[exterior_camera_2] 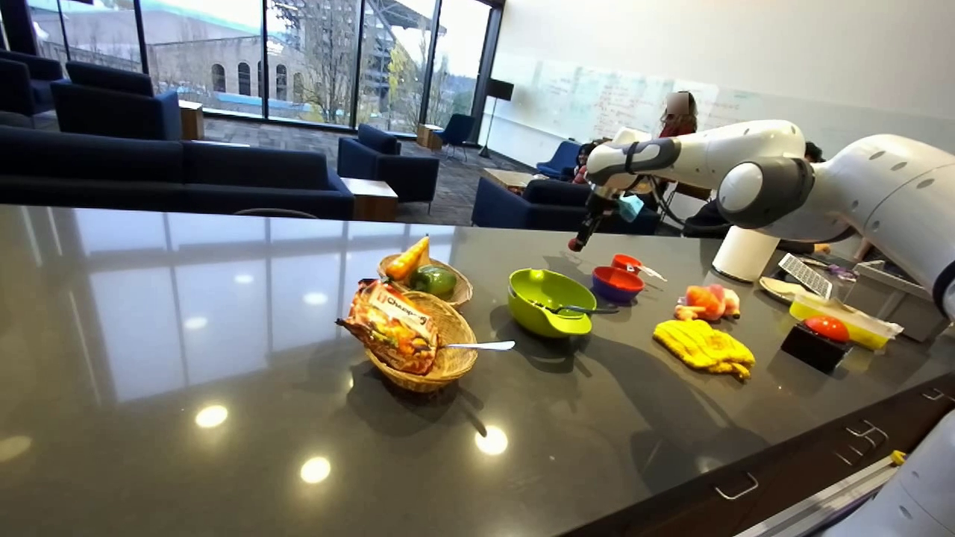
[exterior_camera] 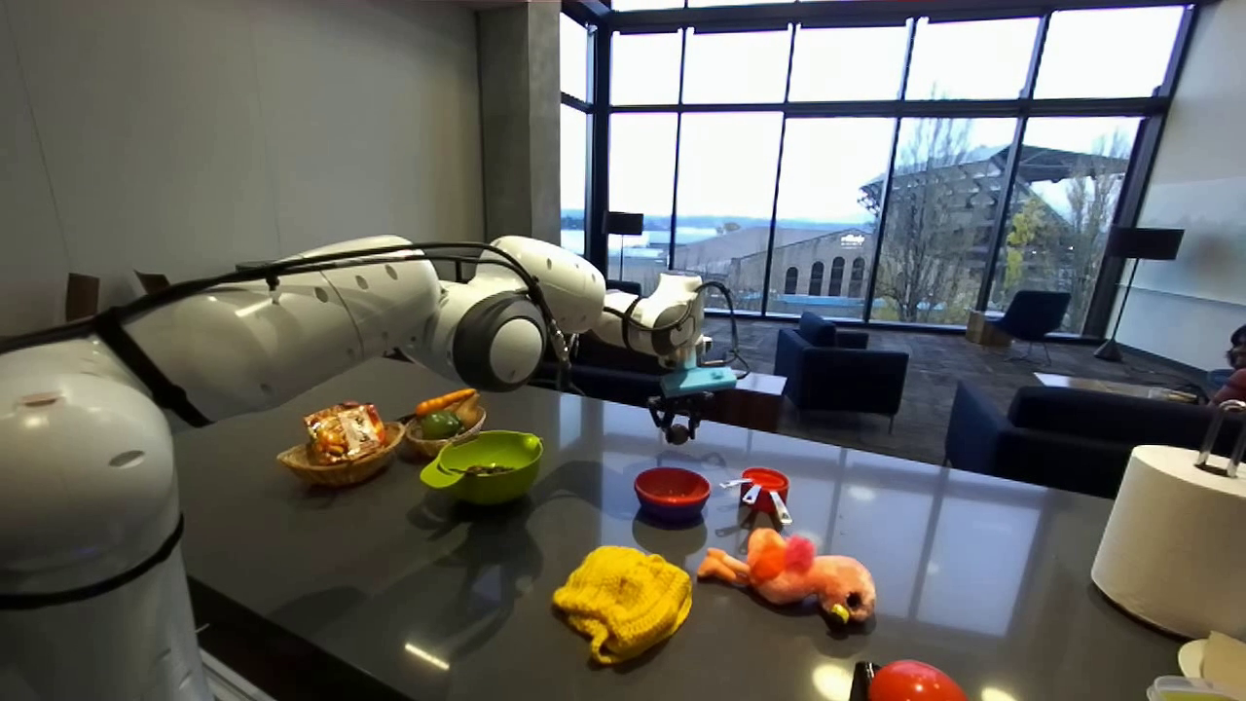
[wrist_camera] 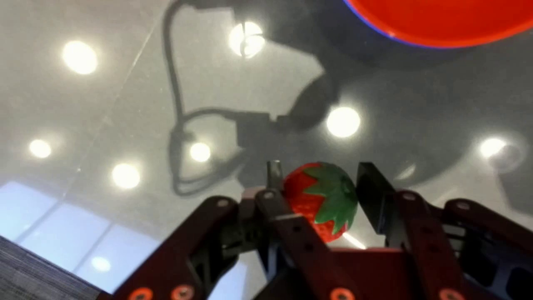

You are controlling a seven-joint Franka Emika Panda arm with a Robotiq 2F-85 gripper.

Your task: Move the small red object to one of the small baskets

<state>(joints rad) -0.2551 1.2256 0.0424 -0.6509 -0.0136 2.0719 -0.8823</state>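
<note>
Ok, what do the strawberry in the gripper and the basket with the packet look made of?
The strawberry looks artificial: satin plastic or foam, perhaps, from its flat, moulded-looking leaves.
The basket is probably wicker, fairly matte, by its woven tan strands; exact fibre unclear.

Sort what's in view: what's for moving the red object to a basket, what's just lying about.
For the job: gripper; strawberry it holds; packet basket or produce basket.
Lying about: green bowl; yellow cloth; pink plush toy; measuring cups.
</note>
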